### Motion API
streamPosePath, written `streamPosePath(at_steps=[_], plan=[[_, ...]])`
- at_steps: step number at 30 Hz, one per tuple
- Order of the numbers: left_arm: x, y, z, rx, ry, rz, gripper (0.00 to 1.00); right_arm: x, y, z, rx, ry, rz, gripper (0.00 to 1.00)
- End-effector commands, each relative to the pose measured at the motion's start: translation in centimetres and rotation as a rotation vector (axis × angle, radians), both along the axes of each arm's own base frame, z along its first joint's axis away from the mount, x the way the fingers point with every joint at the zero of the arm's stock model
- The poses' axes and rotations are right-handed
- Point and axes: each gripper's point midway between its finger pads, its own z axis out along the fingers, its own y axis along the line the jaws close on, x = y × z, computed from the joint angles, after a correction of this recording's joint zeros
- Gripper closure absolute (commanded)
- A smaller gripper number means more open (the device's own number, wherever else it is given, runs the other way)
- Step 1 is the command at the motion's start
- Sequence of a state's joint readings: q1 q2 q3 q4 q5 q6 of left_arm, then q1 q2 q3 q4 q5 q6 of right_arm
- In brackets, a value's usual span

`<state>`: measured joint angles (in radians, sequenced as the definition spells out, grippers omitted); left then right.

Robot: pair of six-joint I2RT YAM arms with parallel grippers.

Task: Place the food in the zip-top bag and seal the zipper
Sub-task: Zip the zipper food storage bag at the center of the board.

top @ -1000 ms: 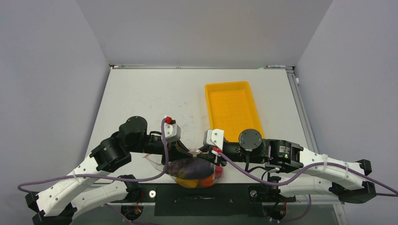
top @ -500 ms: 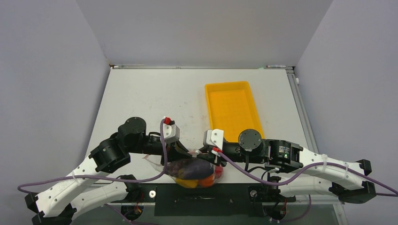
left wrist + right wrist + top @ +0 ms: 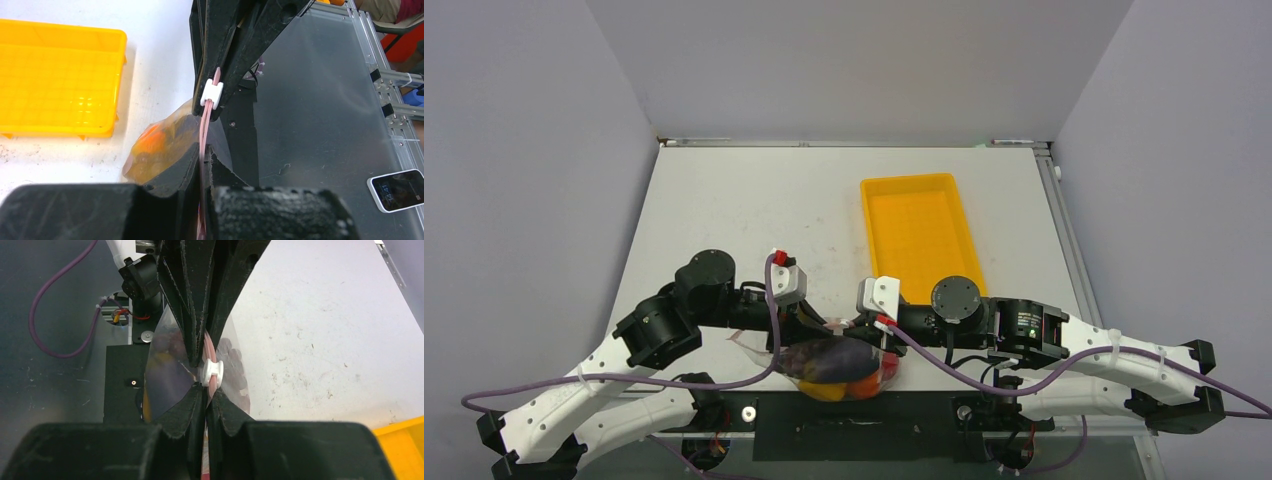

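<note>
Pinching the same bag from opposite sides, 2 black robot grippers meet at the near edge of a white table [image 3: 744, 220]. Between them sits the clear soft plastic zip-top bag [image 3: 844, 372]. It bulges with small toy food [image 3: 829, 358]: dark purple pieces on top, with yellow, orange and red pieces beneath. An orange piece [image 3: 150, 142] glows through the plastic in the left wrist view.

The left gripper [image 3: 202, 156] has its fingers pressed together on the narrow pink zipper strip [image 3: 203, 125] along the bag's mouth. The right gripper [image 3: 206, 390] is likewise clamped tight on that strip, facing the left one. A small white plastic slider tab [image 3: 212, 371] rides on the strip just beyond the right gripper's fingertips, between the 2 grippers.

A rigid yellow rectangular tray [image 3: 914, 235] lies farther back on the table, well apart from the bag. No toy food shows in it or loose on the table.

Progress, as a judgement: loading looks finished, since all visible food is inside the bag. Sealing is the step in hand. The stretch of strip between the grippers looks flattened into 1 line. Whether the whole zipper is closed cannot be told, because the fingers hide its ends.
</note>
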<state>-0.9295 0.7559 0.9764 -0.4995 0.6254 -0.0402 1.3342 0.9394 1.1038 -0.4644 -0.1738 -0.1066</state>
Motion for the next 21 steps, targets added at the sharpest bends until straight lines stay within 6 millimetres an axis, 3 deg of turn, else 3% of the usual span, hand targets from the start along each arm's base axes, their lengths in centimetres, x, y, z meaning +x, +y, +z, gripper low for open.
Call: streamPosePath(at_steps=[1,6,10,15,21], plan=[[0.0,-0.4,2.0,-0.07,-0.037,-0.012,0.92,0.0,0.5,1.7,0.067,-0.012,0.014,0.95],[-0.2,-0.6,2.4,-0.086,-0.032,-0.021,0.58,-0.1,0.6,1.9,0.065,-0.015,0.024,0.95],[-0.3,-0.8,2.8,-0.103,-0.028,-0.033,0.43,-0.3,0.8,1.8,0.062,-0.017,0.034,0.95],[-0.2,-1.2,3.5,-0.136,-0.025,-0.039,0.34,-0.2,1.0,1.4,0.052,-0.015,0.038,0.95],[0.2,-1.7,4.0,-0.156,-0.03,-0.03,0.33,-0.3,0.9,1.2,0.055,-0.015,0.04,0.95]])
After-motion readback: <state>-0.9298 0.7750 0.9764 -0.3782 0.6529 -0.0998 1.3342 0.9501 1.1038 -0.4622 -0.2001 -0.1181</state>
